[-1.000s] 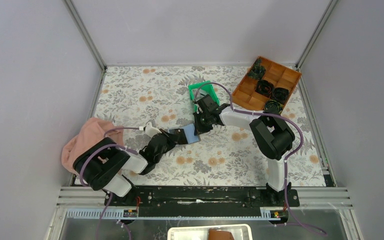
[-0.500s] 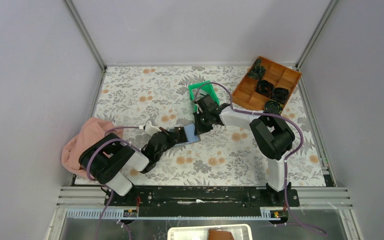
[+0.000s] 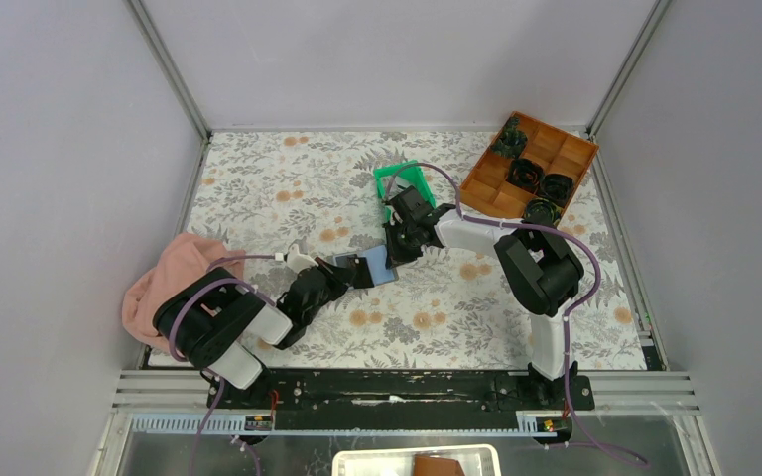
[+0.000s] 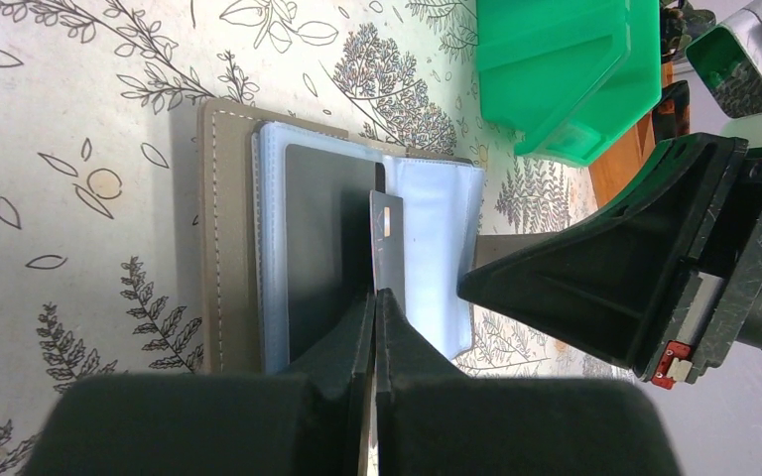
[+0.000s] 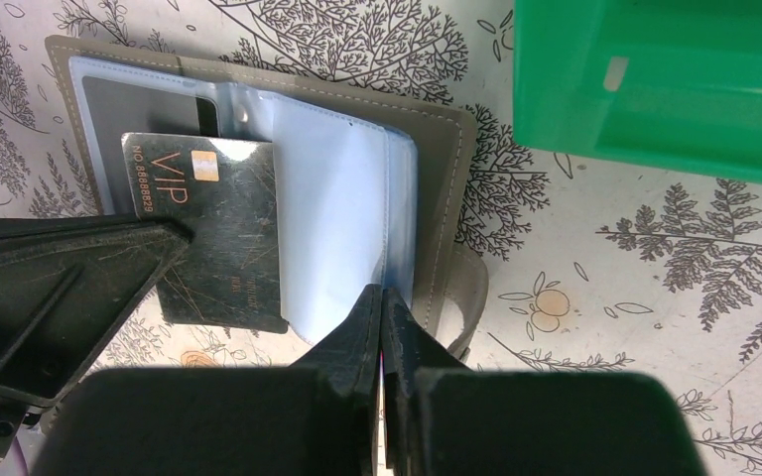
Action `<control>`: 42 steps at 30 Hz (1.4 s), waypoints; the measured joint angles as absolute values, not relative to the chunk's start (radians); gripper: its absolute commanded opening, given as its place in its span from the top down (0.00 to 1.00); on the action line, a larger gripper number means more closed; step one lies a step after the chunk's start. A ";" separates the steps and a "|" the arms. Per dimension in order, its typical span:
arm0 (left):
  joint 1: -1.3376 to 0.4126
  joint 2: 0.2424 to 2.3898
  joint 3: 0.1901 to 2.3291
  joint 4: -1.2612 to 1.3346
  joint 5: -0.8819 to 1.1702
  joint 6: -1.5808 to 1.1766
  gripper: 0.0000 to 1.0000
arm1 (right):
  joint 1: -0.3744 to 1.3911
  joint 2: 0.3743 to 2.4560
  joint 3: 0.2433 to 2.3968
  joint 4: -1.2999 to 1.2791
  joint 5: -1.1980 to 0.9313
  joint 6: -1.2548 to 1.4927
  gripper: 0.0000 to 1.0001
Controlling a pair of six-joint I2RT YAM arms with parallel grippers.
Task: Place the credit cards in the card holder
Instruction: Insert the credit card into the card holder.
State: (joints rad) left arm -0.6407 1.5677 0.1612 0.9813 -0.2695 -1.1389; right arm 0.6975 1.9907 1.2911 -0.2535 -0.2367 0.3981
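The card holder (image 3: 375,266) lies open on the flowered table, grey cover (image 4: 228,228) down and blue sleeves up. My left gripper (image 4: 374,297) is shut on a dark credit card, seen edge-on (image 4: 387,238) in the left wrist view. In the right wrist view the same VIP card (image 5: 218,228) is held tilted, its right edge over a blue sleeve (image 5: 337,218). Another dark card (image 4: 327,248) sits inside the left sleeve. My right gripper (image 5: 381,293) is shut on the near edge of that blue sleeve, holding it up from the cover (image 5: 437,198).
A green plastic bin (image 3: 404,185) stands just behind the holder, close to the right gripper (image 3: 392,256). A brown compartment tray (image 3: 531,164) with black parts sits at the back right. A pink cloth (image 3: 174,278) lies at the left by the left arm.
The left arm has shifted slightly. The right arm has barely moved.
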 measured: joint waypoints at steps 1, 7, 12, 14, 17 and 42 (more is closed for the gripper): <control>-0.641 1.568 0.161 0.982 -0.269 -1.139 1.00 | 0.698 1.991 1.291 -0.254 -0.237 0.398 1.00; -0.643 1.589 0.168 0.994 -0.269 -1.144 1.00 | 0.698 1.991 1.291 -0.253 -0.237 0.398 1.00; -0.643 1.593 0.179 0.988 -0.281 -1.147 1.00 | 0.698 1.991 1.291 -0.253 -0.237 0.398 1.00; -0.643 1.594 0.187 0.982 -0.288 -1.146 1.00 | 0.698 1.991 1.291 -0.253 -0.237 0.398 1.00; -0.643 1.601 0.202 0.978 -0.292 -1.146 1.00 | 0.698 1.991 1.291 -0.254 -0.237 0.398 1.00; -0.645 1.678 0.290 0.947 -0.228 -1.119 0.89 | 0.698 1.991 1.291 -0.254 -0.237 0.398 1.00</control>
